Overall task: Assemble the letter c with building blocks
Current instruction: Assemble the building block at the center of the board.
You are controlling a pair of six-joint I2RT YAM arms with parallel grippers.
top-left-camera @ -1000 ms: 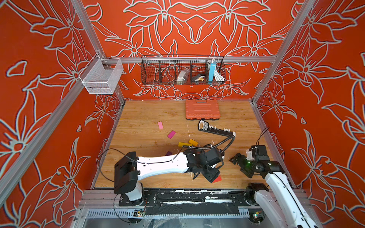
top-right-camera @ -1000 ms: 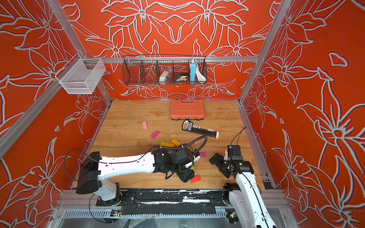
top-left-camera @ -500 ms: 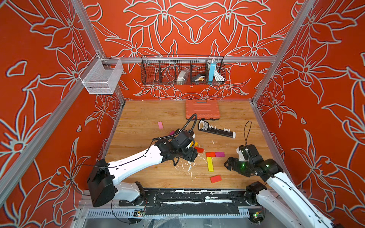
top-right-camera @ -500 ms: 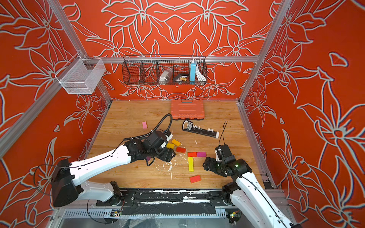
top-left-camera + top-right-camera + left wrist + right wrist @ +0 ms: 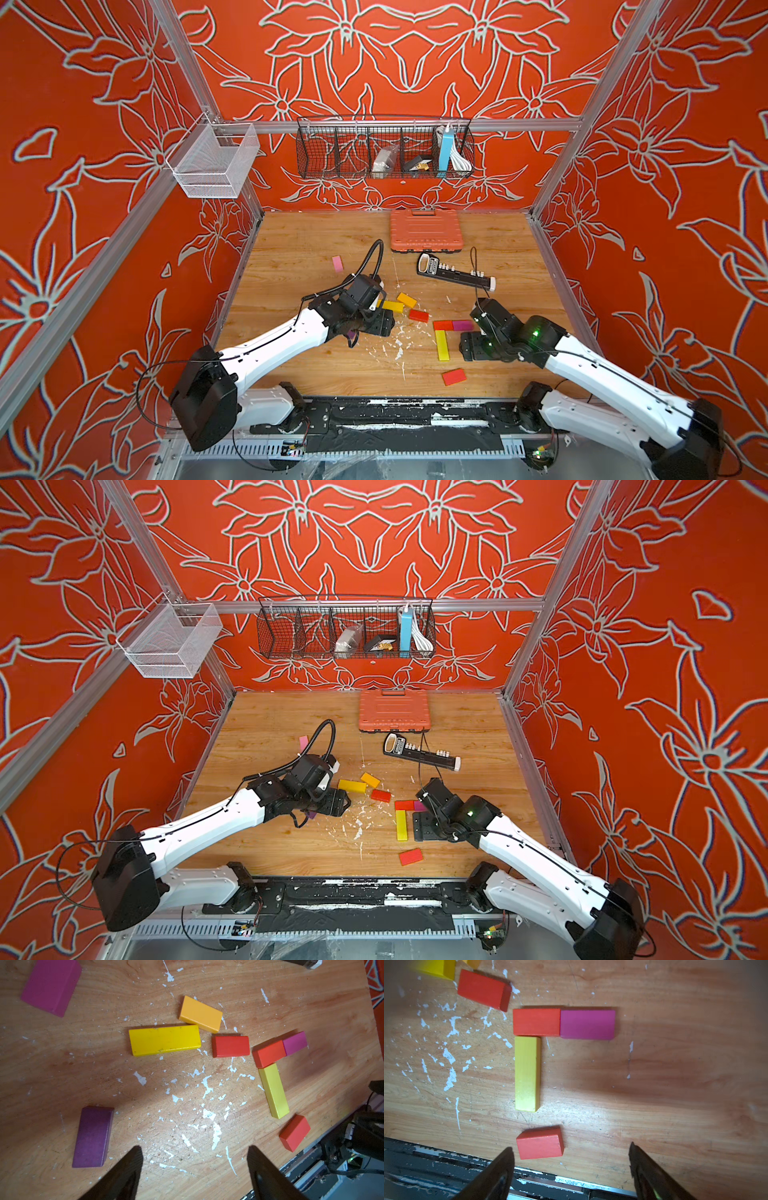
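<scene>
An orange-red block [image 5: 536,1022], a magenta block [image 5: 587,1024] and a yellow block [image 5: 527,1073] lie touching in an L. A loose red block [image 5: 539,1144] lies by the front edge, just off one finger of my open right gripper [image 5: 571,1148] [image 5: 469,347]. My left gripper [image 5: 194,1149] [image 5: 384,322] hangs open over bare wood with nothing between its fingers. Beside it lies a purple block [image 5: 92,1136]. Beyond it lie a long yellow block [image 5: 164,1040], an orange block [image 5: 200,1014], a red block [image 5: 230,1046] and a magenta block [image 5: 51,987]. A pink block [image 5: 337,263] lies further back.
A large orange ribbed case [image 5: 426,230] stands at the back of the wooden table [image 5: 299,249]. A long black bar with white pegs [image 5: 455,274] lies in front of it. White flecks mark the wood. A black rail [image 5: 395,419] runs along the front edge.
My left arm has pulled back from the front centre to the left of the blocks, leaving a red block near the front edge, and its jaws have widened. My right arm has moved in towards the L.
</scene>
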